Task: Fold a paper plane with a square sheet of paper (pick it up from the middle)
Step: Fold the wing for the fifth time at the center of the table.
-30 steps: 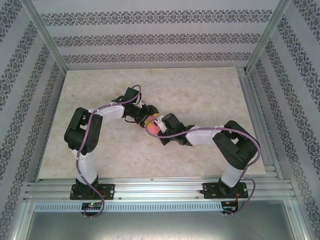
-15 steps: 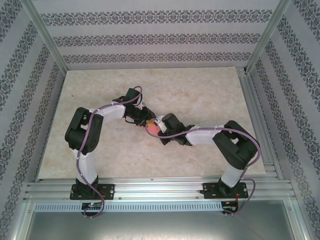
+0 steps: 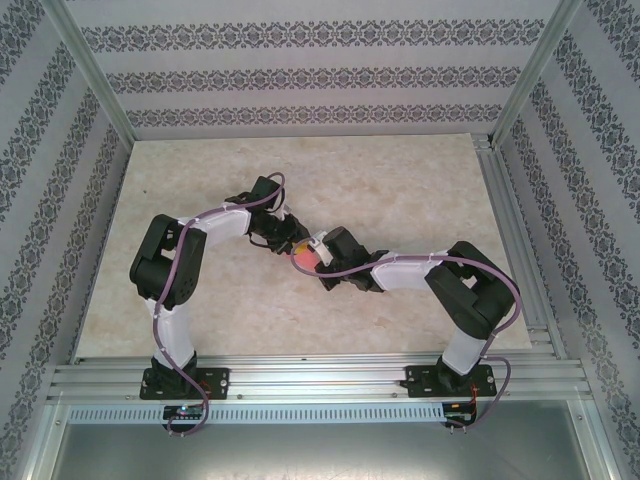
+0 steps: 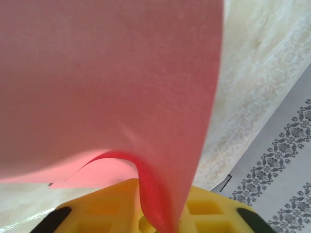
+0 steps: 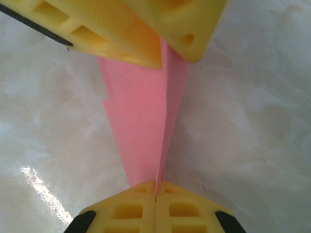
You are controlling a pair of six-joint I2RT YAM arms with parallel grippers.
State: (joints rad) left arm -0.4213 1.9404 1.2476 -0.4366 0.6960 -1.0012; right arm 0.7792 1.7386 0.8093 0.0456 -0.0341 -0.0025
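Your left pincer (image 5: 163, 51) closes on the paper plane (image 5: 141, 126), held by your right pincer, above the table (image 5: 252, 121) to press its fold flat.

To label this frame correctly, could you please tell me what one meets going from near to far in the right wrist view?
The right gripper, shut on the near end → the folded pink paper → the left gripper, closing on its far end.
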